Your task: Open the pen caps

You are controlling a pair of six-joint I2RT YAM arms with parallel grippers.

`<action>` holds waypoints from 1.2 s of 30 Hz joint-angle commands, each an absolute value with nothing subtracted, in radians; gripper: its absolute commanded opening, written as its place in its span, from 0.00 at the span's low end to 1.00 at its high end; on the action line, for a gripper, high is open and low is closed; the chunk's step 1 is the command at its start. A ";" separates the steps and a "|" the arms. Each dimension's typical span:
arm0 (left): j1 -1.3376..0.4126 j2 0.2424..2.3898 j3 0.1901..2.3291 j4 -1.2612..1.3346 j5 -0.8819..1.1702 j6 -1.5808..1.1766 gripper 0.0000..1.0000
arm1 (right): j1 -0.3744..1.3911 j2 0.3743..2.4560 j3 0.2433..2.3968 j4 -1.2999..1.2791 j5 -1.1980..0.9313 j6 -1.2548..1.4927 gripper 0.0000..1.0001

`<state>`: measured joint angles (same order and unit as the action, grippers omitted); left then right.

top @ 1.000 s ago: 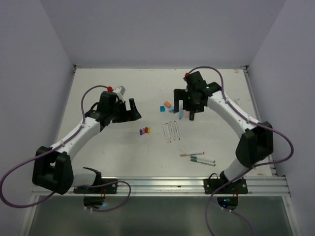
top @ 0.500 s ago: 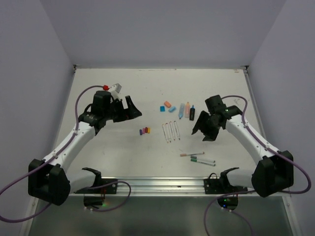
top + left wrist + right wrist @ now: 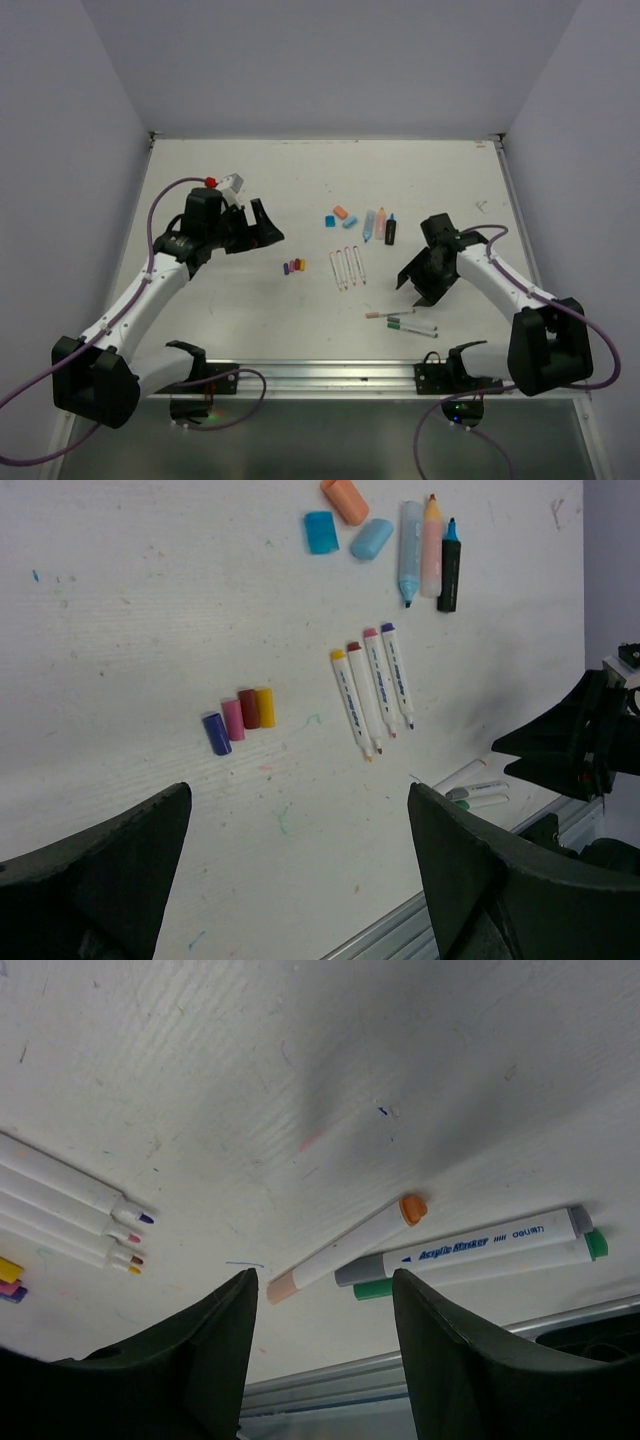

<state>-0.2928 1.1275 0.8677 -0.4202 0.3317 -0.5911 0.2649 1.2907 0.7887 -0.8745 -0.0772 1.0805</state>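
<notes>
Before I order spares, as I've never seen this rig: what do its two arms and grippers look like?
The left arm and the right arm have white link shells and black joint housings. A purple cable loops along each. The left gripper and right gripper are black, each with two broad tapering fingers. A red knob sits at the left wrist.

— What are we seeing on the white table (image 3: 230, 180)?
— We're looking at four thin white pen barrels (image 3: 381, 682) lying side by side, and three highlighter bodies (image 3: 432, 550) lying together beyond them.
— And we're seeing a metal rail (image 3: 330, 375) running along the near edge.
</notes>
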 commanded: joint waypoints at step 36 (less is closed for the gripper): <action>-0.285 1.180 0.902 -0.472 0.310 -0.549 0.90 | 0.273 1.434 0.627 -0.670 -0.023 1.279 0.39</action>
<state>-0.2924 1.1805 0.8677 -0.4511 0.3168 -0.5812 0.2607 1.3815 0.6518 -0.7712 -0.0658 1.2343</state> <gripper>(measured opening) 0.900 0.429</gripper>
